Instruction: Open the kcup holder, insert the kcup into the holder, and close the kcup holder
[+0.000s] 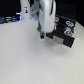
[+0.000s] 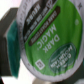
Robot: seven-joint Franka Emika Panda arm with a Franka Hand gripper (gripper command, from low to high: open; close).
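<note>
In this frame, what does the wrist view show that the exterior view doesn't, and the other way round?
Only the wrist view shows the kcup up close: its green foil lid fills the picture, with "DARK MAGIC" readable on it. Only the exterior view shows the wider scene: the black kcup holder on the pale table, with the arm's hand beside it. The kcup appears in both views.

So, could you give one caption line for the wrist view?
Close-up of the kcup, its green lid reading "Dark Magic", filling the wrist view.
</note>
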